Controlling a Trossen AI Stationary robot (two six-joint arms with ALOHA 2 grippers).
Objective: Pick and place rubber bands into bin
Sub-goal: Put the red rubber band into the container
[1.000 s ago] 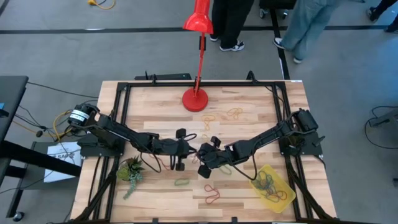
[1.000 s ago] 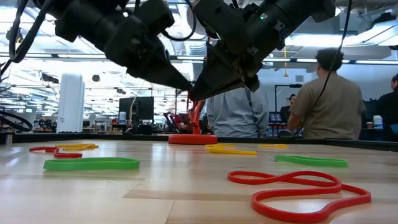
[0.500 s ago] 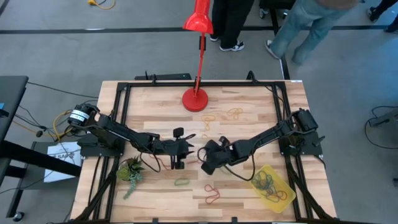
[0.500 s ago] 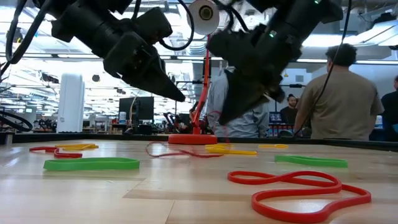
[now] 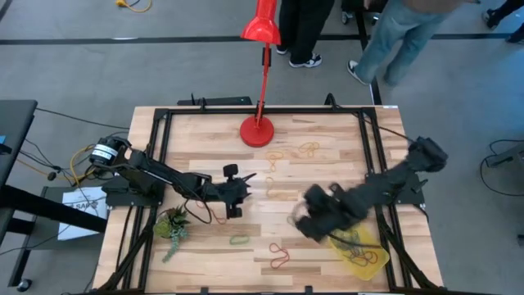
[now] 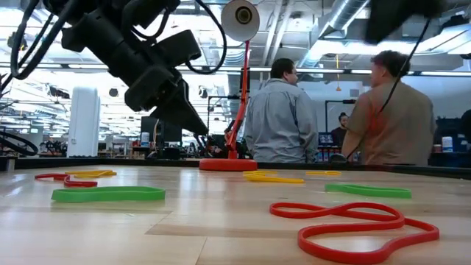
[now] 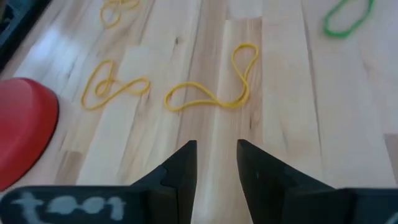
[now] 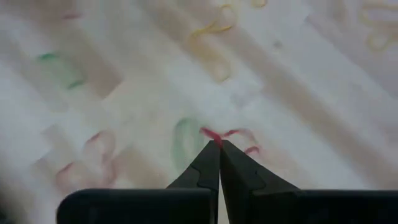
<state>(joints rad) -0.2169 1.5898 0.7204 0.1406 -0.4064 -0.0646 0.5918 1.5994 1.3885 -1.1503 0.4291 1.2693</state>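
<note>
Loose rubber bands lie flat on the wooden table: yellow ones (image 5: 282, 153) (image 7: 211, 93) near the red lamp base (image 5: 256, 131), a green one (image 5: 238, 239) and red ones (image 5: 278, 254) (image 6: 353, 221) toward the near edge. The yellow bin (image 5: 360, 246) sits at the near right and holds several bands. My right gripper (image 8: 219, 143) hovers blurred just left of the bin (image 5: 299, 221), shut on a red band (image 8: 239, 134). Mid-table, my left gripper (image 7: 216, 144) (image 5: 247, 182) stands open above bare wood with nothing between its fingers. My right gripper pinches a short piece of the red band (image 8: 214, 133) between its two fingertips, coming from above and slanting down. The rest of the loop trails out past the tips. The picture is blurred, so I cannot tell whether the band hangs clear of the table.
The lamp's red base and pole (image 5: 264, 82) stand at the far middle. A small green plant (image 5: 173, 223) sits at the near left. Black frame rails (image 5: 160, 164) run along the table's edges. People stand in the room beyond the far edge (image 6: 283, 110).
My right gripper has drawn away from my left gripper's tips, where the two met a second ago, carrying a red band. It has risen fast and swung toward the table's near right, close to the bin. My left gripper has stayed mid-table.
</note>
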